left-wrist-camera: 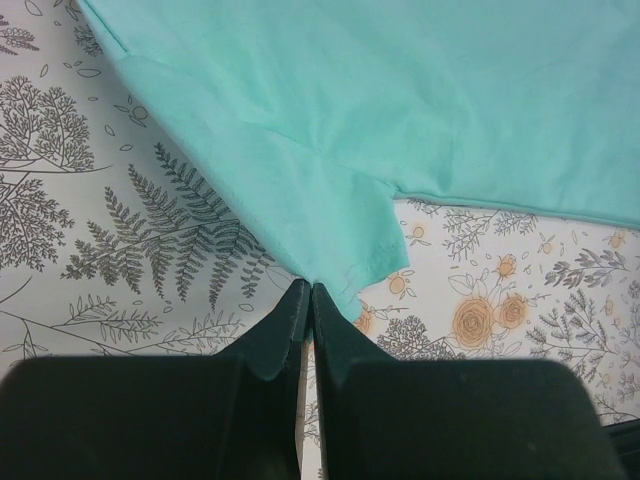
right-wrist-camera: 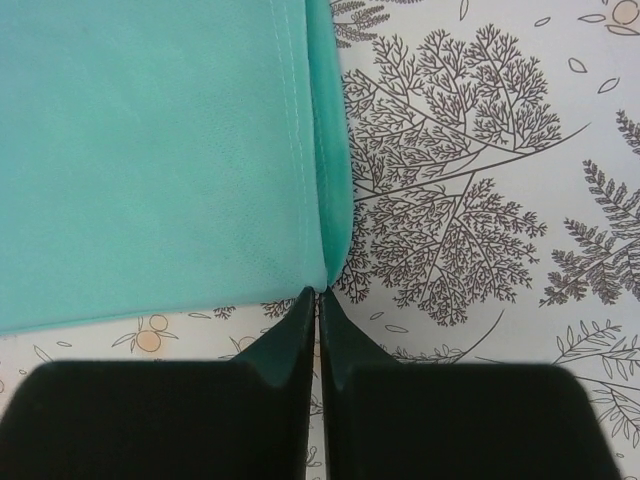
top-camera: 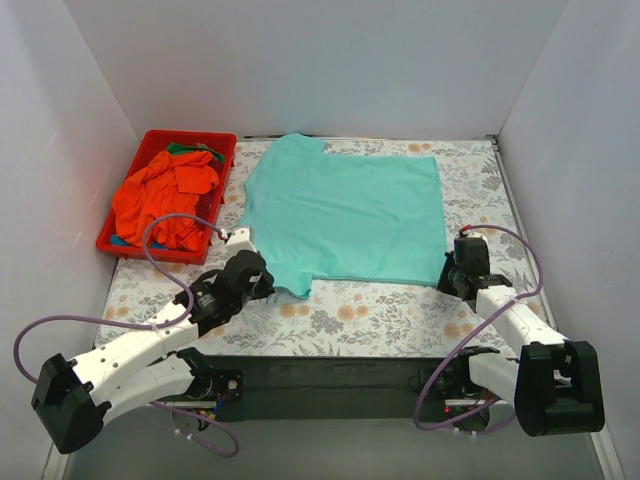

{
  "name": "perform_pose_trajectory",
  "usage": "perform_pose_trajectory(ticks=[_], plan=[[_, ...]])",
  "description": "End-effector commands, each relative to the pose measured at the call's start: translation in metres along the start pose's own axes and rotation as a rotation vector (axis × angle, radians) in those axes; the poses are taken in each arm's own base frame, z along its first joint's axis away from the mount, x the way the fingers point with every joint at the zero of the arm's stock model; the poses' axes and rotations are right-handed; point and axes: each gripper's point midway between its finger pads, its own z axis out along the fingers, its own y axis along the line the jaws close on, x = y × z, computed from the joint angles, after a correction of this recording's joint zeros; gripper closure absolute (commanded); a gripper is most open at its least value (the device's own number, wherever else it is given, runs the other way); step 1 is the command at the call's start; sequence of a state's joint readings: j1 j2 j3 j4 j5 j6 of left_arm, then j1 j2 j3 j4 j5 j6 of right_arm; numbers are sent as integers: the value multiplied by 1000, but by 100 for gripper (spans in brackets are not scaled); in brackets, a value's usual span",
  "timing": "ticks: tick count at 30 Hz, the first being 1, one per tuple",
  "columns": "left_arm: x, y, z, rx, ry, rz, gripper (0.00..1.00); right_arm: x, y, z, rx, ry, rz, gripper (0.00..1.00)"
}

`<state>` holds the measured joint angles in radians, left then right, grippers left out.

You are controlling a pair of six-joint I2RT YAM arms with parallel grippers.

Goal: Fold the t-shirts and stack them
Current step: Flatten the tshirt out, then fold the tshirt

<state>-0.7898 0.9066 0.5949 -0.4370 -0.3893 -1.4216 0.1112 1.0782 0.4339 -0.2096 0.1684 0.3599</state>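
Observation:
A teal t-shirt [top-camera: 345,215] lies spread flat on the flowered table cover, collar end to the left. My left gripper [left-wrist-camera: 311,288] is shut on the tip of its near sleeve [left-wrist-camera: 330,235]. In the top view that left gripper [top-camera: 268,283] sits at the shirt's near left corner. My right gripper [right-wrist-camera: 318,293] is shut on the teal t-shirt's near hem corner [right-wrist-camera: 315,262], seen from above as the right gripper [top-camera: 447,277] at the shirt's near right corner. Orange-red t-shirts [top-camera: 165,195] lie crumpled in the red bin [top-camera: 222,176], with a bit of green cloth [top-camera: 182,148] under them.
The red bin stands at the far left of the table, beside the shirt's collar. White walls close in the table on three sides. The flowered table cover [top-camera: 380,315] shows bare between the shirt and the arm bases.

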Motion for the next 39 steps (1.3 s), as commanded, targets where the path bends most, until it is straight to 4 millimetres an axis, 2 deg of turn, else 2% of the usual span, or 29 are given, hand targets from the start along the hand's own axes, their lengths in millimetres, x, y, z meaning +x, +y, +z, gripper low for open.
perform_pose_trajectory(ticks=[1,5,13,19,22,28,29,30,34,35,38,39], plan=[[-4,5,-3,-24,-29,-13,100,-11,3,-6,-11,-18,-2,94],[-5,7,-5,-32,-38,-20,100,-9,2,-11,-9,-13,-4,98],[-6,4,-13,-14,-46,-29,100,-9,5,-25,-40,-23,-4,98],[-18,5,-10,-52,-85,-4,100,-12,12,-26,-68,-18,-6,97],[-35,-2,-11,-47,-140,4,100,-19,14,-24,-72,-28,-4,97],[-61,-37,-6,39,-177,18,100,-33,19,-21,-74,-37,-10,97],[-61,-35,2,18,-169,39,100,-37,21,-20,-73,-38,-9,97],[-70,-41,3,22,-180,33,100,-40,22,-19,-74,-41,-10,97],[-82,-46,18,23,-176,37,100,-52,26,-13,-70,-28,-21,97],[-90,-44,21,20,-186,23,100,-60,30,-14,-75,-39,-23,97],[-109,-42,31,33,-200,0,100,-68,33,-9,-70,-30,-29,98],[-112,-40,36,30,-198,4,100,-79,37,-10,-76,-47,-28,98]])
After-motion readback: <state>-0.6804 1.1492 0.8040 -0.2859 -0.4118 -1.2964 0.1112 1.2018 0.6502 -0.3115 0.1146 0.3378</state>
